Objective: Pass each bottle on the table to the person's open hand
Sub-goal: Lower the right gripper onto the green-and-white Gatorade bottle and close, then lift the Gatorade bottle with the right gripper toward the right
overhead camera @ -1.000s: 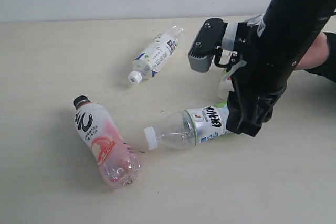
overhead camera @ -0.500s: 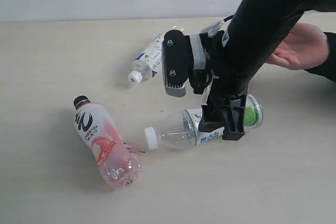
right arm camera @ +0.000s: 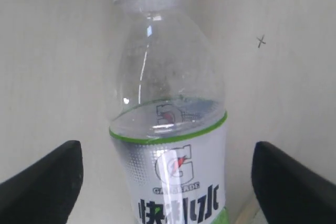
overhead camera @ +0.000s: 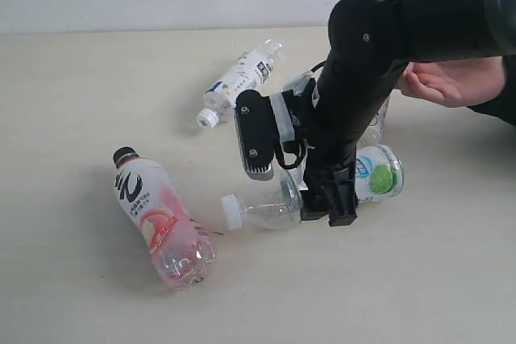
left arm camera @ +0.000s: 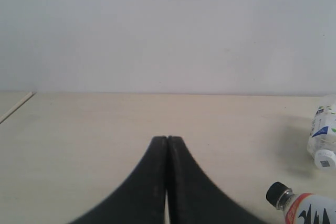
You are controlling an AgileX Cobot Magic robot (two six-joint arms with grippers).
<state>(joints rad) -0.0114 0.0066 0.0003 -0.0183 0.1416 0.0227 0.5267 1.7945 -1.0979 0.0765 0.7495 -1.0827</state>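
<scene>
Spreading across the whole view, the worktop [overhead camera: 72, 296] carries at least three bottles, so I judge that no bottle seen here has been handed over yet. The right arm [overhead camera: 387, 46] bends down over the centre. The pink bottle [overhead camera: 161, 219] lies at 8 o'clock from centre, the green-labelled bottle [overhead camera: 368, 175] at 4 o'clock and the white-labelled bottle [overhead camera: 240, 82] at 11 o'clock; a clear shape [overhead camera: 378, 121] behind the arm may be a fourth. The person's hand [overhead camera: 447, 82] lies open and empty at 2 o'clock. The right end effector [right arm camera: 168, 179] is spread wide either side of the green-labelled bottle, not gripping it; the left end effector [left arm camera: 167, 182] is pinched together on nothing
</scene>
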